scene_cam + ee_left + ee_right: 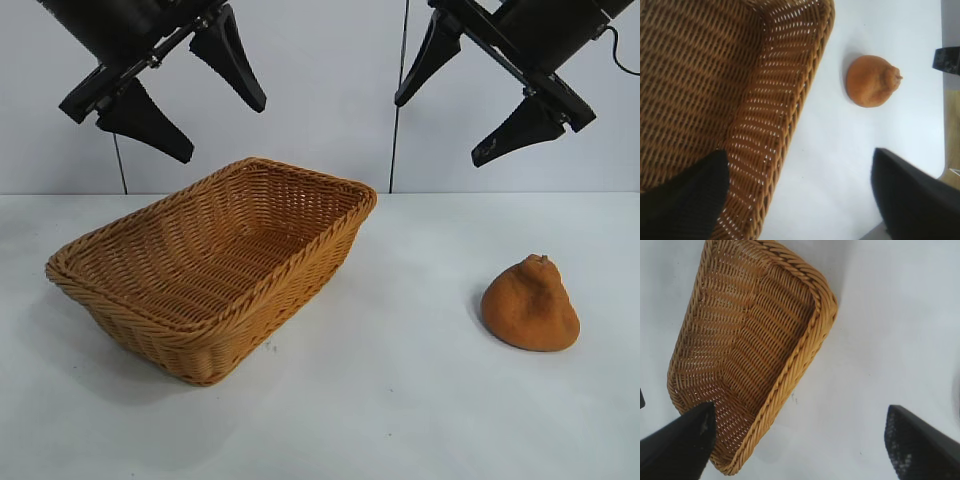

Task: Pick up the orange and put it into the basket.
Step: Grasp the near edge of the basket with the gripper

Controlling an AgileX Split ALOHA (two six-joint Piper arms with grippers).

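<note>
The orange (530, 306), a lumpy pear-shaped orange-brown fruit with a small stem nub, rests on the white table at the right. The left wrist view shows the orange (871, 81) beside the basket's wall. The tan wicker basket (300, 265) stands empty at the left centre; its braided rim (812, 342) shows in the right wrist view. High above the basket hangs my left gripper (222, 128), open and holding nothing. My right gripper (440, 132) hangs open too, high above the table, up and to the left of the orange. Both are well clear of the fruit.
The white table (400, 400) stretches bare between the basket and the orange and along the front. A pale wall with a vertical seam (400, 120) stands behind. A table edge (945, 167) shows in the left wrist view.
</note>
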